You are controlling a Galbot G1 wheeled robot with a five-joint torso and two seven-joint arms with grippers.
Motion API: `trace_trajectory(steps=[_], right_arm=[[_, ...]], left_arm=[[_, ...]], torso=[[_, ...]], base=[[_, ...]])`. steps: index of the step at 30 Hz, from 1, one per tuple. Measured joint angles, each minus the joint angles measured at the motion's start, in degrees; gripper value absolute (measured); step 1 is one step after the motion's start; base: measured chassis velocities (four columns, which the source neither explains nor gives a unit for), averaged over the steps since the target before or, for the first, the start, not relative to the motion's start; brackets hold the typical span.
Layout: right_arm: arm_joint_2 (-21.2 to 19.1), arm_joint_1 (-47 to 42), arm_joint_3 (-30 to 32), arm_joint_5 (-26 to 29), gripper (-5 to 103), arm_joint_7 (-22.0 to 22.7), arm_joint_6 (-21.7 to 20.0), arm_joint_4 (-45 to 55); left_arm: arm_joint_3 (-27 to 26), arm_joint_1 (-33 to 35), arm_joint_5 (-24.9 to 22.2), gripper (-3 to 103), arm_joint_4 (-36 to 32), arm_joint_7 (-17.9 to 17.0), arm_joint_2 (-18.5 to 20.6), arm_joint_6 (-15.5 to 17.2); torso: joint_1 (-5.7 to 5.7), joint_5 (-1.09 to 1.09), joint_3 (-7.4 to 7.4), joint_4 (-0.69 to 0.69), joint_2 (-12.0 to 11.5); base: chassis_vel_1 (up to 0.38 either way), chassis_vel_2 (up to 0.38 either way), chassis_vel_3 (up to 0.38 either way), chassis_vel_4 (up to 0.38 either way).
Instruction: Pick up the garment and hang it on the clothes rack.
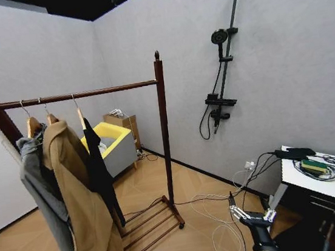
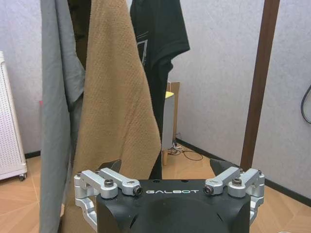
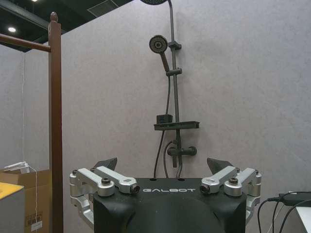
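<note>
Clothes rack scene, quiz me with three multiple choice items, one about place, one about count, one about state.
1. Where does the black garment hang on the clothes rack?
A. between the grey garment and the tan coat
B. beside the tan coat, on the side toward the right upright
C. on the floor

2. How many garments hang on the bar?
A. one
B. three
C. five

3. The left hand is:
A. open, empty
B. shut on a hanger
C. shut on the coat

Answers: B, it is the rightmost hanger; B, grey garment, tan, black; A, fingers spread with nothing between.
</note>
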Motion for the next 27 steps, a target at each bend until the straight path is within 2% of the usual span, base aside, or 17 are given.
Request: trace_trajectory(steps=[2,11,27], right_arm=[[0.04,-0.05,-0.27,-0.09,100,0.36,0.12,-0.01],[0.64,-0.93,-1.13,-1.57,100,0.35,2.08,-0.83],[0.93,-1.8,-0.91,-0.93,100,0.53,4.03,-2.28]], left_arm=[[-0.03,0.0,0.0,100,0.0,-0.01,0.01,0.0],[-0.03,0.0,0.0,100,0.0,-0.03,0.01,0.0],[-0.03,0.0,0.0,100,0.0,-0.03,0.01,0.0]], torso=[[0.0,-0.03,0.0,-0.03,0.0],[0.0,-0.02,0.0,-0.02,0.0],[0.0,-0.01,0.0,-0.02,0.0]], base=[[0.047,0.023,-0.051,-0.029],[0.012,0.015,-0.019,-0.015],[0.0,0.0,0.0,0.0]])
